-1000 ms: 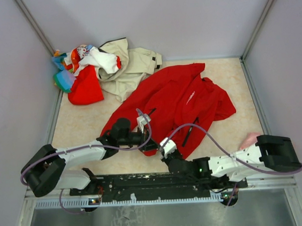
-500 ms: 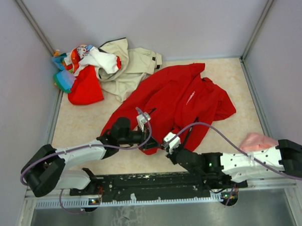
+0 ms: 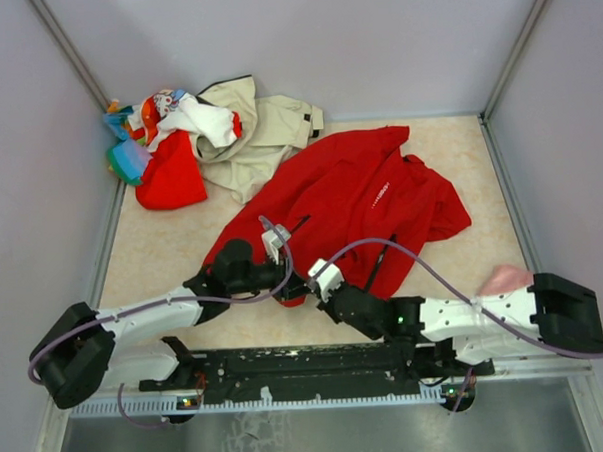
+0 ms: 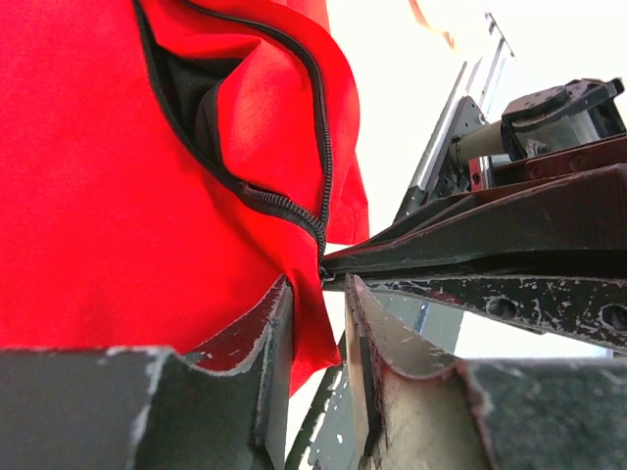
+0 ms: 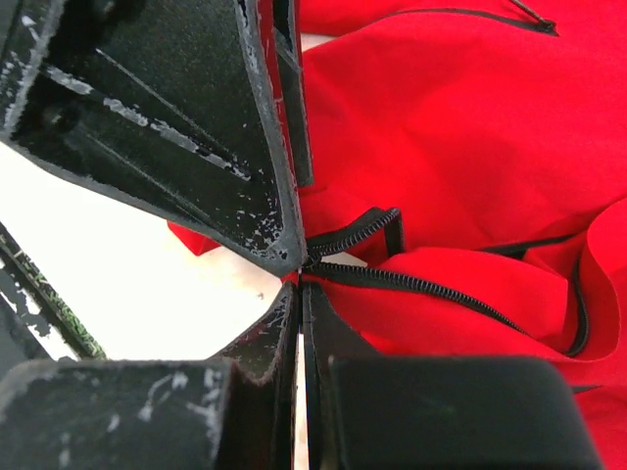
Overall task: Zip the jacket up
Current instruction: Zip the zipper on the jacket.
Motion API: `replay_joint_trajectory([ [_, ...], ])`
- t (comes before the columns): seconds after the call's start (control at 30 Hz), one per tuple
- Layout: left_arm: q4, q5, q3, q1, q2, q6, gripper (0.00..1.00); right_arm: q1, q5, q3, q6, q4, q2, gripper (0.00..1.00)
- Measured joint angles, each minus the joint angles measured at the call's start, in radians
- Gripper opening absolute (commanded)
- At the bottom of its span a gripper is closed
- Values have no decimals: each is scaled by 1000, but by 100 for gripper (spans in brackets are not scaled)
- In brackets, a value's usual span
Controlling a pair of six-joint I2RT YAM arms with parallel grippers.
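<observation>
Bright mixed clothes (image 3: 157, 132) lay heaped in the far left corner of the table (image 3: 153, 257), with a beige jacket (image 3: 267, 127) spread against them on the right. Further right, the red jacket (image 3: 350, 189) sprawled across the middle of the table, its lowest corner toward the arms. The left gripper (image 4: 318, 289) reached in at that near corner with its jaws a narrow way apart. The red hem showed in the gap, though whether they touched it could not be told. The black zipper (image 4: 325, 147) lay unzipped, its two tracks parting just above the corner. The right gripper (image 5: 301, 289) met the left one tip to tip, its jaws pressed together on the zipper's bottom end. A pink cloth (image 3: 504, 277) lay beside the right arm.
</observation>
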Motion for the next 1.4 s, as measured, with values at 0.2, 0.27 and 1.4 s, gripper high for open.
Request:
replay_joint_trajectory([
  [0.2,-13,-113,-84,0,-122,-74,51,-24,-67,33,-5,51,85,0],
  [0.27,-18,-159,-121,0,-169,-106,55,-27,-82,37,-5,68,105,0],
  [1.4,79,-166,-219,7,-200,-220,0,-145,-269,94,52,11,106,0],
])
